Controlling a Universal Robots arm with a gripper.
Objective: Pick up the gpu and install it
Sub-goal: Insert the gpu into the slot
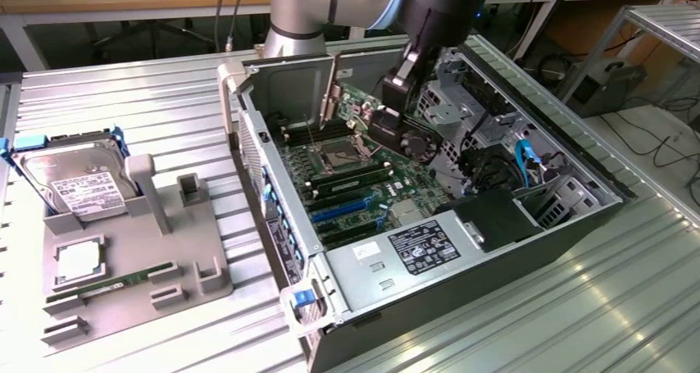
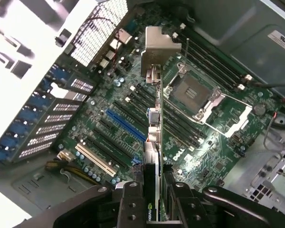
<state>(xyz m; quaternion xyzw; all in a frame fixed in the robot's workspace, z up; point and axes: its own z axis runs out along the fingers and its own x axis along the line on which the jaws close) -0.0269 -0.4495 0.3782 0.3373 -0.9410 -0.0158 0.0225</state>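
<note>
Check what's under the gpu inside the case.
The gpu, held in the gripper, hangs over the motherboard: blue slot and CPU socket show either side. The strip directly beneath its edge is covered.

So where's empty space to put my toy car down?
Bare ribbed table on the exterior view's right of the computer case, and on the far side of the grey holder with the hard drive. Crowded inside the case, where the gripper holds the gpu.

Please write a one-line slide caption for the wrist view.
Claw grips the gpu edge-on over the Dell motherboard.
</note>
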